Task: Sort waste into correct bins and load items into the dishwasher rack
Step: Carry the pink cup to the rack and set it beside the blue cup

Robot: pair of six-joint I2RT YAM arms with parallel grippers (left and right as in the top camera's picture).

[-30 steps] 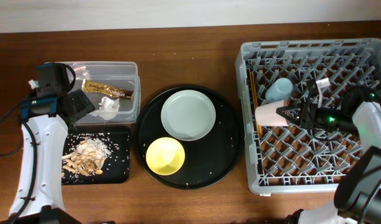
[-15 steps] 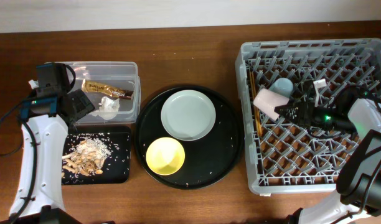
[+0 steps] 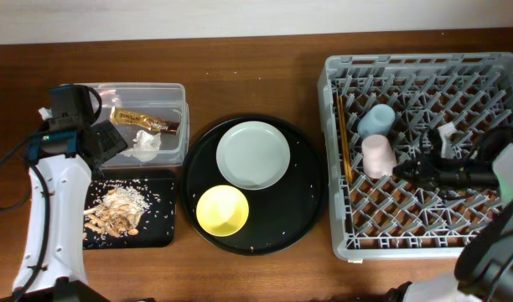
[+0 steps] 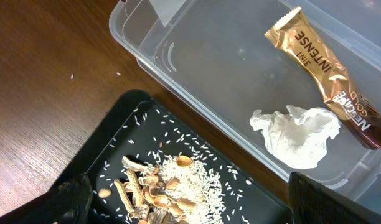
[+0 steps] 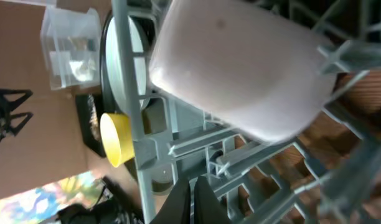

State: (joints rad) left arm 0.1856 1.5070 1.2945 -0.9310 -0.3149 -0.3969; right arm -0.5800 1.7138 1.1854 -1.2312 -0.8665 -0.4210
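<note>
The pink cup (image 3: 377, 155) stands in the grey rack (image 3: 491, 71) below the light-blue cup (image 3: 375, 119); chopsticks (image 3: 342, 138) lie along the rack's left side. My right gripper (image 3: 405, 170) is shut and empty, just right of the pink cup (image 5: 240, 68); its tips (image 5: 192, 199) sit among the rack's pegs. My left gripper (image 3: 106, 143) is open and empty above the clear tub (image 4: 178, 56) and small black tray (image 4: 109, 143). The tub holds the wrapper (image 4: 327, 74) and tissue (image 4: 296, 134). The tray holds scraps and rice (image 4: 172, 186).
A large round black tray (image 3: 307, 210) in the middle carries the pale plate (image 3: 253, 154) and yellow bowl (image 3: 222, 210), with stray rice grains around them. The wooden table runs under everything.
My right gripper has pushed the pink cup, which now stands in the rack. The gripper has drawn back to the right, still shut. The left arm has not moved.
</note>
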